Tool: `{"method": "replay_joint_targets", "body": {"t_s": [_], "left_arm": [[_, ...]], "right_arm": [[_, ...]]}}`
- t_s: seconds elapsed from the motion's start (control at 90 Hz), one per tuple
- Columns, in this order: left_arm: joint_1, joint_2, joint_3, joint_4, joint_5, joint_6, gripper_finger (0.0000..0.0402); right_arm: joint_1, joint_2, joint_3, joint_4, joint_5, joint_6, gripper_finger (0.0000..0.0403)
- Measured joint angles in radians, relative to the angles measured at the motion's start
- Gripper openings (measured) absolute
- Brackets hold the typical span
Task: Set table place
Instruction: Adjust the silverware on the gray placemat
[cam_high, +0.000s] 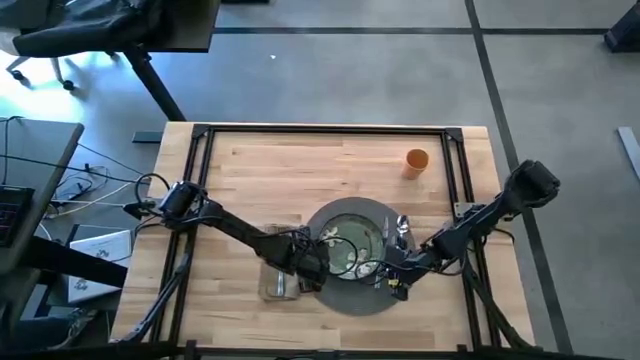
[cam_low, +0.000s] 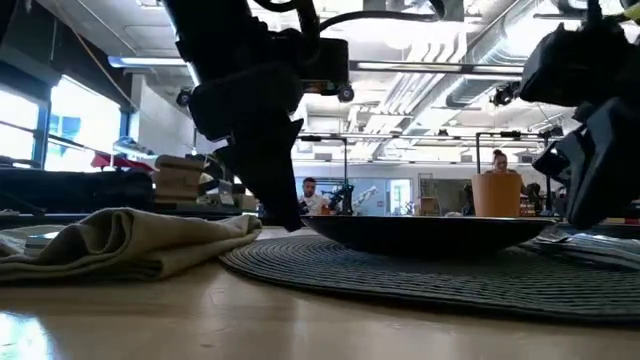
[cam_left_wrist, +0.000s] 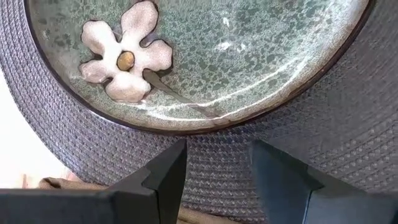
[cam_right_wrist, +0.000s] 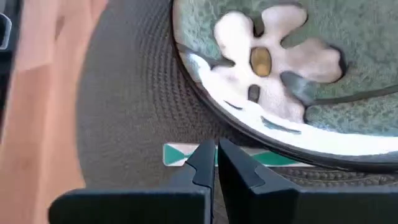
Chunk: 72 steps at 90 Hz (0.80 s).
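A round grey woven mat lies at the table's near middle, and a green floral plate rests on it. Metal cutlery lies on the mat's right part. A beige napkin lies crumpled on the table left of the mat. The orange cup stands upright at the far right. My left gripper hovers open over the mat by the plate's left rim, with nothing between its fingers. My right gripper is shut, low over the mat at the plate's right near rim, above a green-and-white strip. My right gripper points down at the green-and-white strip, which lies flat on the mat against the plate's rim. Its shut fingertips cover the middle of the strip. I cannot tell whether they touch it.
A thin black rail frame runs around the tabletop. Bare wood stretches across the table's far half, apart from the cup. People and benches show in the room beyond, in the low view.
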Motion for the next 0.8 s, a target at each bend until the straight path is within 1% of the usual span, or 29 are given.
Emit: {"method": "replay_joint_targets", "body": {"t_s": [0.122,0.211,0.333,0.567,0.8], "left_arm": [[0.000,0.000,0.000,0.020,0.001,0.001,0.0161],[0.000,-0.001,0.001,0.018,0.000,0.001,0.0161],[0.000,-0.001,0.001,0.018,0.000,0.001,0.0161],[0.000,-0.001,0.001,0.014,0.000,0.001,0.0161],[0.000,-0.001,0.001,0.012,-0.001,0.001,0.0161]], "right_arm": [[0.000,0.044,0.000,0.035,0.014,0.016,0.0000],[0.000,0.046,0.000,0.036,0.028,0.028,0.0000],[-0.001,0.025,0.000,0.005,0.007,0.031,0.0000],[0.009,-0.011,0.000,-0.113,-0.044,0.041,0.0000],[0.019,-0.057,0.000,-0.141,-0.037,0.058,0.0000]]}}
